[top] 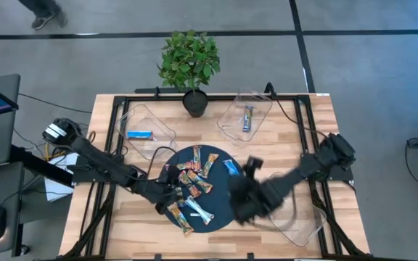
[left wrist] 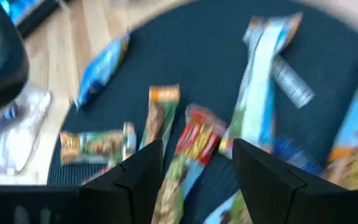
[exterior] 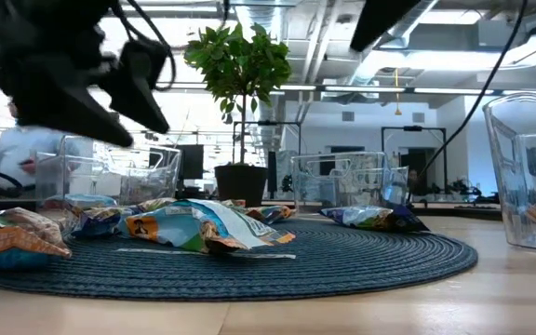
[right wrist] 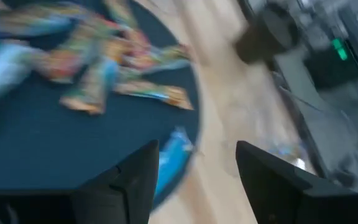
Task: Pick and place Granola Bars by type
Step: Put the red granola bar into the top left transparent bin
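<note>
Several granola bars (top: 194, 181) lie heaped on a round dark mat (top: 220, 210); they are orange-red-brown, gold-green and blue. My left gripper (top: 171, 194) hangs open over the heap's left side, raised above it in the low view (exterior: 110, 88). In the left wrist view (left wrist: 194, 168) an orange-red bar (left wrist: 194, 140) lies below the gap between the fingers. My right gripper (top: 239, 197) is open over the mat's right part. A blue bar (right wrist: 171, 158) at the mat's edge shows between its fingers (right wrist: 194, 180); the same bar lies on the mat in the high view (top: 230, 167).
A clear tray (top: 158, 123) at the far left holds a blue bar (top: 140, 134). Another clear tray (top: 260, 109) at the far middle holds a blue bar (top: 247, 117). A third tray (top: 303, 221) stands near the right edge. A potted plant (top: 191, 65) stands at the far edge.
</note>
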`<state>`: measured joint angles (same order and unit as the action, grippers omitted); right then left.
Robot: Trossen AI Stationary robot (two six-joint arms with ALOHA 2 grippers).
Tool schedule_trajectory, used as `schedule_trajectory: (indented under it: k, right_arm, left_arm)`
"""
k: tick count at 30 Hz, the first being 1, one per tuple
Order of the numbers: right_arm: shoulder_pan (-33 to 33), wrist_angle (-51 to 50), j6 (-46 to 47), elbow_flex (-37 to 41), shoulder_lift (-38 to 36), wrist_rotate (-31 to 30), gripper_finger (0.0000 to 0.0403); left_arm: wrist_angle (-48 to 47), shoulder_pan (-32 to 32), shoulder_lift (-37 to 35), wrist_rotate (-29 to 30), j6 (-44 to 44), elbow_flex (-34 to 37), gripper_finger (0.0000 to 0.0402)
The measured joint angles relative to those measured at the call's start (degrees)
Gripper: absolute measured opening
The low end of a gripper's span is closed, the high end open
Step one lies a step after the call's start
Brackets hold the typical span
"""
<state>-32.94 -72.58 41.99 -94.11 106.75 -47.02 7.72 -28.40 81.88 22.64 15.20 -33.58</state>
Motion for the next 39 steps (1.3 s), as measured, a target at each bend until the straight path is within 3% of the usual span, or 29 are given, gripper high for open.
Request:
schedule_trajectory:
  k: [7,15,24,34,39]
  right_arm:
    - [-12.8,8.3,0.0,0.0,0.1,-6.3,0.0205]
    - [-19.4,14.3,0.1,0.0,0.5,-8.8,0.0194]
    - [-20.2,15.3,1.6,0.0,0.4,-8.7,0.0180]
    - [-19.1,16.6,2.8,4.9,0.4,-8.4,0.0166]
    - [-18.7,16.9,4.6,7.0,0.4,-8.4,0.0164]
  left_arm:
    - [-0.3,6.3,5.3,-4.0,2.3,-1.6,0.0190]
    - [-5.1,13.1,12.2,-11.5,2.6,-5.0,0.0190]
    - [-9.6,14.5,14.0,-13.0,2.7,-8.3,0.0180]
    - [-16.7,14.5,14.1,-13.2,2.8,-11.8,0.0084]
    - [-16.6,14.5,14.1,-13.1,2.9,-13.3,0.0064]
